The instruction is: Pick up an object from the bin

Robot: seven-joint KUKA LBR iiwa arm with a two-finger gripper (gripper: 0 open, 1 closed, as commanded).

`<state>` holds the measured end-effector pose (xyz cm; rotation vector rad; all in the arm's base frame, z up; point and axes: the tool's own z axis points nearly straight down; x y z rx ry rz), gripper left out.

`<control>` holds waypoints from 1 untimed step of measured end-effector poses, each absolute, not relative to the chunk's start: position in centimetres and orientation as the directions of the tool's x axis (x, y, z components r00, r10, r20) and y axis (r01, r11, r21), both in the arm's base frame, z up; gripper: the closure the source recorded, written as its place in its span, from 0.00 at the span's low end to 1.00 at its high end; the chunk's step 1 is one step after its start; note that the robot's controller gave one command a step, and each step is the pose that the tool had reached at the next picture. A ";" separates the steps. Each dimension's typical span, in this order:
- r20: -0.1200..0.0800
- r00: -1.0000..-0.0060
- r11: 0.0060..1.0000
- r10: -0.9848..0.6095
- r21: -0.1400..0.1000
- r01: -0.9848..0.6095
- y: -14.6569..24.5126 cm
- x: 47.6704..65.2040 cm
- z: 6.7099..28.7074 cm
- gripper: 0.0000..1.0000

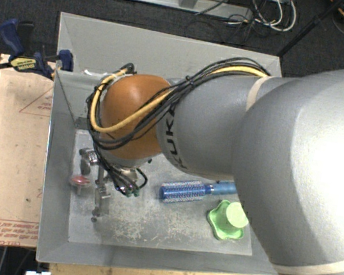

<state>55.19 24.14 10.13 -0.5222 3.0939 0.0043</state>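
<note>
Plainly the pick is at its approach step; the end effector [96, 196] hangs low over the left part of the bin [163, 232], and I see nothing lifted clear; whether the end effector is spread or pressed together I cannot tell; the orange cover [130, 114] on the wrist and its looped cables [118, 128] hide most of it. The likeliest thing for the task is a small pink thing [79, 180], lying at the left of the bin floor close to the left wall and just beside the end effector; whether metal touches it I cannot say. By my judgement the next move calls for a small sidewise correction toward that pink piece, then a closing and a straight lift; being small and low, it may slip away or get pushed against the wall rather than caught. Other things lie well apart to the right: a blue hairbrush [192, 191] stretched across the middle of the floor, handle toward the right, and below it, at the lower right, a green lobed piece [228, 221] with a round knob on top; neither stands in the way; the bulky grey arm [271, 162] covers the upper right of the bin, so what lies under it I cannot tell.
</note>
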 end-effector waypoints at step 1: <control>0.001 -0.990 0.990 -0.138 0.001 -0.138 24.4 50.5 11.1 0.00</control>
